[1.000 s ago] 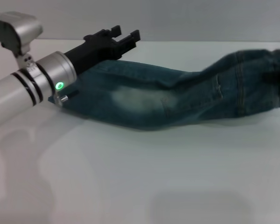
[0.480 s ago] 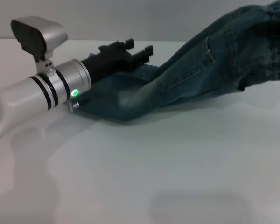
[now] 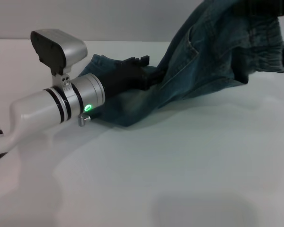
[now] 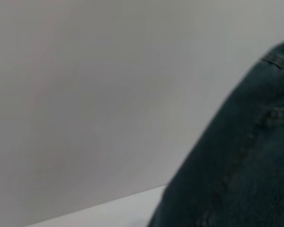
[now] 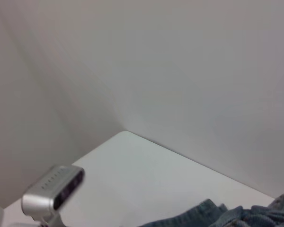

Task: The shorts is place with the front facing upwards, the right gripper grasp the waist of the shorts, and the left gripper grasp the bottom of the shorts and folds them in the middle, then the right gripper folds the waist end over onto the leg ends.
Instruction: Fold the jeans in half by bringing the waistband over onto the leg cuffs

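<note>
The blue-green denim shorts [image 3: 199, 61] lie folded lengthwise, one end on the white table, the other raised. My left gripper [image 3: 149, 71] is held low over the table, open on the bottom of the shorts [image 3: 102, 60], whose hemmed leg ends show just behind its black fingers. The gathered waist [image 3: 265, 47] hangs in the air at the upper right, held by my right gripper [image 3: 262, 7], a dark shape cut off by the frame's top edge. Denim [image 4: 236, 165] fills a corner of the left wrist view. Folds of denim [image 5: 217, 215] show low in the right wrist view.
The white table [image 3: 180, 179] spreads wide in front of the shorts, with a plain grey wall behind. My left arm's silver wrist with its green light [image 3: 87, 107] and camera housing [image 3: 57, 47] lies across the left side; that housing [image 5: 52, 191] also shows in the right wrist view.
The right gripper has lifted the waist up and leftward, so the shorts now arch over the legs. The left gripper, with the leg ends, has slid to the right and nearer.
</note>
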Controlling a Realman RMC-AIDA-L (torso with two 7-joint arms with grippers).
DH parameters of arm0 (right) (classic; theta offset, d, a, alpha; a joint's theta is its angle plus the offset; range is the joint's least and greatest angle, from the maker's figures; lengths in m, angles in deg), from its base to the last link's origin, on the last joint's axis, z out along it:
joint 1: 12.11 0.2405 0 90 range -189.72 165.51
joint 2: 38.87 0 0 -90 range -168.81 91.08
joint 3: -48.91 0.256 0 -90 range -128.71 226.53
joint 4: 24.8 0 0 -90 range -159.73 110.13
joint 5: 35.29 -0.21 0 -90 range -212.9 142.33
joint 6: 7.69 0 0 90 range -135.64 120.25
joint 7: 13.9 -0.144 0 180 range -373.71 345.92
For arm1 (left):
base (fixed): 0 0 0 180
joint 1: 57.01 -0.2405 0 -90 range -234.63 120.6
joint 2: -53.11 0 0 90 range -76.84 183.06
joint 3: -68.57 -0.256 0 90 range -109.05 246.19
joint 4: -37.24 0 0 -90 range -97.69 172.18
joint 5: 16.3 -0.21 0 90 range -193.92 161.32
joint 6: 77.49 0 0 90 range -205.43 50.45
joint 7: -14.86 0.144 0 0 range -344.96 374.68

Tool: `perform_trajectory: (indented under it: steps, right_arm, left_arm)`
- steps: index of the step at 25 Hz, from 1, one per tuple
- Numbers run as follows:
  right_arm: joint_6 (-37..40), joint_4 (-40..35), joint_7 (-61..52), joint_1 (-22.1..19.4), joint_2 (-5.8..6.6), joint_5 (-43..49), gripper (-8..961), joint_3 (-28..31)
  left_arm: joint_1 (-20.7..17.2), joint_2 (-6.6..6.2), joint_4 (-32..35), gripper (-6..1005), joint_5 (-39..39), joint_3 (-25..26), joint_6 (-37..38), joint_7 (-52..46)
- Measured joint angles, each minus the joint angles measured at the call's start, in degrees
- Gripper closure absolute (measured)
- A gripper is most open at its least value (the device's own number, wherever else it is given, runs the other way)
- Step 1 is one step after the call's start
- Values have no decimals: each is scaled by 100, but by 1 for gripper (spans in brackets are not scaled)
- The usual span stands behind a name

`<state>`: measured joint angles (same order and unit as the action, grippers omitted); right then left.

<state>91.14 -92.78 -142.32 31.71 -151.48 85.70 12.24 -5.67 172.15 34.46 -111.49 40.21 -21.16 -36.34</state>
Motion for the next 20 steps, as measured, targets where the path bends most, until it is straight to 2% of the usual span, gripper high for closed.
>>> perform_trajectory:
  steps: [8, 20]
  right_arm:
    - [3, 159, 0, 287, -30, -34, 889, 2]
    - [-170, 887, 52, 720, -29, -81, 888, -208]
  left_arm:
    - [47, 4, -294, 347, 0, -3, 63, 161]
    - [73, 4, -740, 347, -240, 125, 238, 449]
